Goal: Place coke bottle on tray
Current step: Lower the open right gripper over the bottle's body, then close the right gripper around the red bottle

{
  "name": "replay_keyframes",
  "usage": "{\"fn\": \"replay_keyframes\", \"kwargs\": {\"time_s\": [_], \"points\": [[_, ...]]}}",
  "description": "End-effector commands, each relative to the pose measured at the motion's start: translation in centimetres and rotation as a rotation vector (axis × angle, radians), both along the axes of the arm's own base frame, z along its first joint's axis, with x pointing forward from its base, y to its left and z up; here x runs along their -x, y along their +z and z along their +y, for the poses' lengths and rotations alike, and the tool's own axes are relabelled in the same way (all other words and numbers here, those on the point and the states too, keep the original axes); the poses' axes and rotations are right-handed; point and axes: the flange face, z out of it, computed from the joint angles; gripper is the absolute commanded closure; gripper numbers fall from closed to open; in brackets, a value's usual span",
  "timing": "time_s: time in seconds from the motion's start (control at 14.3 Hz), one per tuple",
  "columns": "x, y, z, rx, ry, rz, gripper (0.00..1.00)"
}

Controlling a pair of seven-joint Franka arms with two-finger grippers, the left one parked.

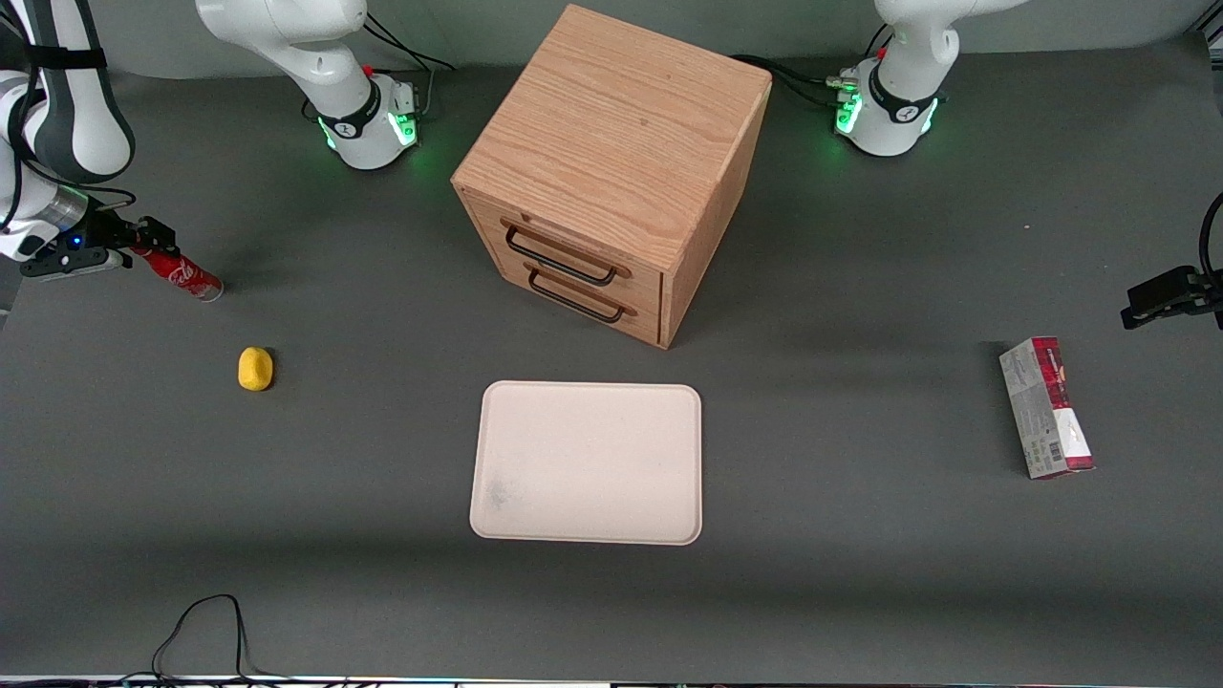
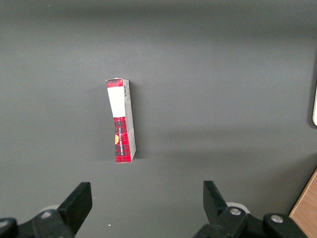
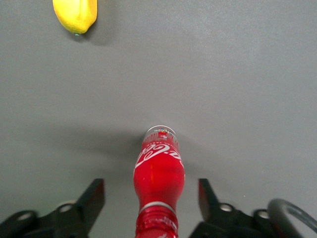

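The coke bottle (image 1: 183, 275), slim and red with white script, stands upright on the grey table at the working arm's end. Its cap end points at my right gripper (image 1: 145, 241). In the right wrist view the bottle (image 3: 158, 176) stands between the fingers, and the gripper (image 3: 151, 187) is open with a gap on each side of the bottle's neck. The cream tray (image 1: 588, 463) lies flat and bare at the table's middle, nearer to the front camera than the wooden drawer cabinet and far from the bottle.
A yellow lump (image 1: 255, 369) lies nearer the front camera than the bottle; it also shows in the right wrist view (image 3: 75, 15). A wooden two-drawer cabinet (image 1: 611, 172) stands mid-table. A red-and-grey carton (image 1: 1046, 408) lies toward the parked arm's end. A black cable (image 1: 201, 626) loops at the front edge.
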Motion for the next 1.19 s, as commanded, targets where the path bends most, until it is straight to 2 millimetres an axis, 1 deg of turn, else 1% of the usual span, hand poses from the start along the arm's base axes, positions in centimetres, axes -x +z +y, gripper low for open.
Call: {"fn": "replay_keyframes", "kwargs": {"time_s": [0.0,0.21,0.28,0.35,0.42,0.56,0.7,0.84,0.91,1.05,1.12], "points": [[-0.1,0.0,-0.2,0.006,-0.006,-0.008,0.38],[0.0,-0.1,-0.4,0.003,0.003,-0.004,0.37],[0.1,0.0,-0.5,0.002,0.003,-0.005,0.38],[0.3,-0.1,-0.6,-0.001,-0.001,-0.002,0.47],[0.3,-0.1,-0.6,-0.001,-0.003,-0.001,0.61],[0.4,-0.1,-0.6,-0.002,-0.002,-0.001,0.99],[0.3,0.0,-0.7,-0.002,0.001,-0.002,1.0],[0.0,0.7,-0.7,-0.005,-0.001,0.006,1.0],[-0.4,1.6,-0.7,-0.008,-0.004,0.012,1.0],[-1.2,4.4,-1.4,-0.018,-0.009,0.036,1.0],[-1.9,5.9,-1.4,-0.02,-0.004,0.045,1.0]]}}
